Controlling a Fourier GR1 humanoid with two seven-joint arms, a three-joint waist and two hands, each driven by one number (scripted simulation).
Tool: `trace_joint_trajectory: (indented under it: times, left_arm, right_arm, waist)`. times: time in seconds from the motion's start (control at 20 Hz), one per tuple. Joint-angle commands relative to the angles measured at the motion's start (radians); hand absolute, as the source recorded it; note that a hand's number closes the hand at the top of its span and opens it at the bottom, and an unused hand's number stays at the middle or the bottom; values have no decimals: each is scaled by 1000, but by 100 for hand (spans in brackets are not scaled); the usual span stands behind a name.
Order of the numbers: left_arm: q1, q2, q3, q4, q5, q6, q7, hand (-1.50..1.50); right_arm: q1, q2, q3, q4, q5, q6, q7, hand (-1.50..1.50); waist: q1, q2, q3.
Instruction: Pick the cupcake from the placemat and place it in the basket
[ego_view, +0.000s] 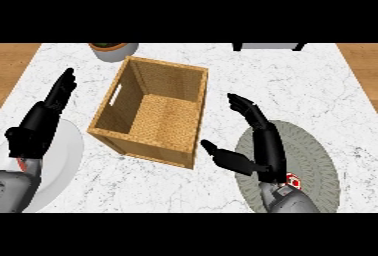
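While no writing shows, basket (122, 123) sits beside placemat (321, 160).

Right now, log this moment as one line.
right hand open above placemat | left hand open over plate | basket holds nothing visible | cupcake partly in view on placemat

The basket (151, 116) is a rectangular box of light woven wicker with wooden rims and a slot handle in its left wall. It stands upright on the bench, turned a little askew, open top showing a bare woven floor. The placemat (317, 160), a round grey-green woven mat, lies flat to the basket's right, near but apart. The cupcake shows partly on the placemat, mostly hidden by the right wrist.
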Motion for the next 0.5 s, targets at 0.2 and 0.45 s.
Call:
trace_joint_trajectory:
  times: [0.2, 0.45]
  left_arm:
    - [22, 1, 1, -3, -14, 10, -1, 0]
    - [16, 20, 4, -8, -10, -13, 3, 0]
  right_arm:
    - [-124, -403, -3, 44, 307, 101, 434, -150]
    - [-205, -576, 107, -31, 279, 468, 650, -150]
  waist:
    - [-20, -12, -14]
    - [-1, -14, -13]
